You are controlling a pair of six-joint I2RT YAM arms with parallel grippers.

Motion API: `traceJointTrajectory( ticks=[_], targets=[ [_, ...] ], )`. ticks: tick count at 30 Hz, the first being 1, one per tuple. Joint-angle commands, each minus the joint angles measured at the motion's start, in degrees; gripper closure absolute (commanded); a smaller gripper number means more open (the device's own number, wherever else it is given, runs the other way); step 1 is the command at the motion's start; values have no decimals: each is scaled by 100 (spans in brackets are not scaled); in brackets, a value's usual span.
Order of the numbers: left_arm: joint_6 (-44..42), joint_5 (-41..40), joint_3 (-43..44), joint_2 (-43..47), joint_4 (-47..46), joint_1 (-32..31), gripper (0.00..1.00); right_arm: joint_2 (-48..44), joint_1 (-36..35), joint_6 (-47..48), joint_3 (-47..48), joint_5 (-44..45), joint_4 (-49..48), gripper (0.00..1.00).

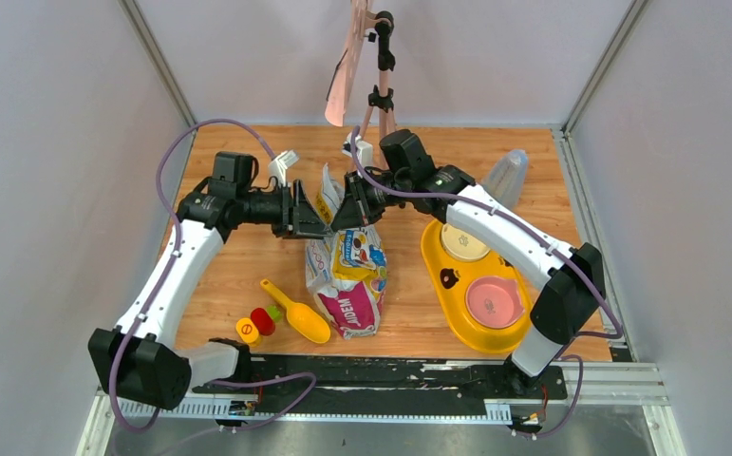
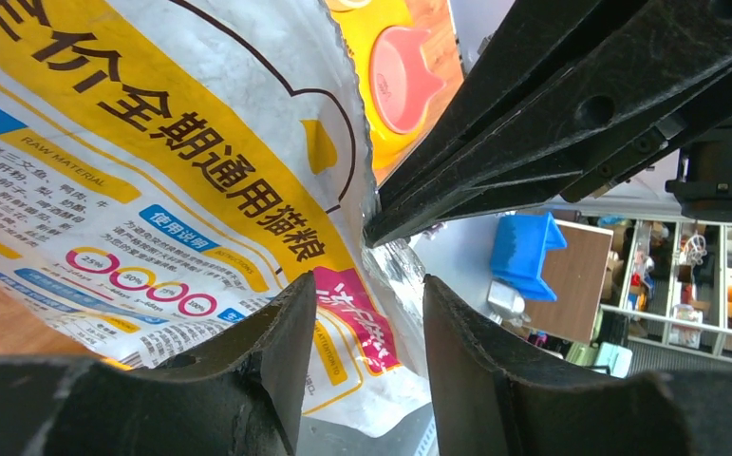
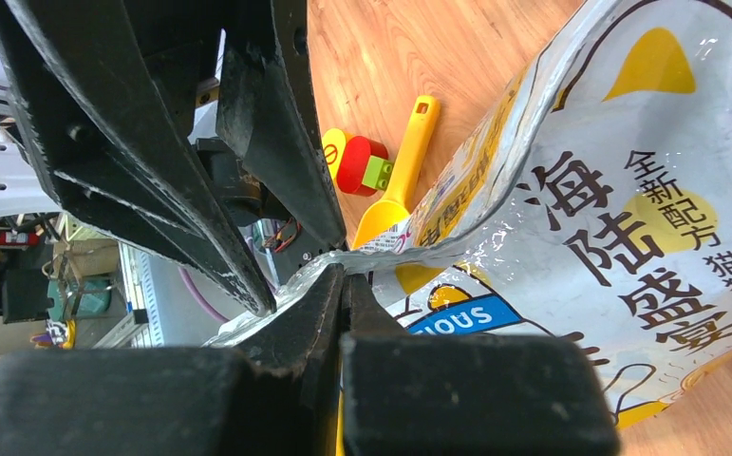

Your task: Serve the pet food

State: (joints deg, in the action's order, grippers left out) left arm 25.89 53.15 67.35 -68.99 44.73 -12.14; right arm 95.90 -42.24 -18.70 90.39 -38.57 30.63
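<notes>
1. The two arms meet over a printed bag [image 1: 347, 285] standing at the centre of the wooden worktop [image 1: 248, 261] in the overhead view, both wrists at the bag's crumpled top.
2. The right pincer [image 3: 343, 275] is clamped shut on the top edge of the bag, with the shiny film pinched flat between its black fingers at the lower centre of the right wrist view.
3. The left pincer [image 2: 369, 285] stands with its jaws apart at the bottom of the left wrist view. A corner of the bag's film shows in the gap, and neither finger presses on it.
4. The pet food itself is hidden in all three views, and the pictures cannot show whether it lies inside the bag.
5. A yellow scoop [image 1: 297, 313] lies flat on the worktop just beside the bag's lower left, its handle pointing to the upper left.
6. Small red and yellow toy pieces [image 1: 257, 323] sit just left of the scoop.
7. A yellow feeder tray [image 1: 435, 261] lies right of the bag, a little apart from it, and holds a cream bowl [image 1: 463, 242] above a pink bowl [image 1: 495, 302].
8. A clear container [image 1: 506, 176] stands at the worktop's upper right, beyond the right arm.
</notes>
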Motion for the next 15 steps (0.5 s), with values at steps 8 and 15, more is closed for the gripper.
traceJointTrajectory(
  ticks=[8,15],
  targets=[
    [36,-130,86,-227,44,-113,59,-119,-4,150,203,244,219,100],
    [126,-116,27,-357,-180,-273,64,-111,1,147,219,396,248,100]
  ],
)
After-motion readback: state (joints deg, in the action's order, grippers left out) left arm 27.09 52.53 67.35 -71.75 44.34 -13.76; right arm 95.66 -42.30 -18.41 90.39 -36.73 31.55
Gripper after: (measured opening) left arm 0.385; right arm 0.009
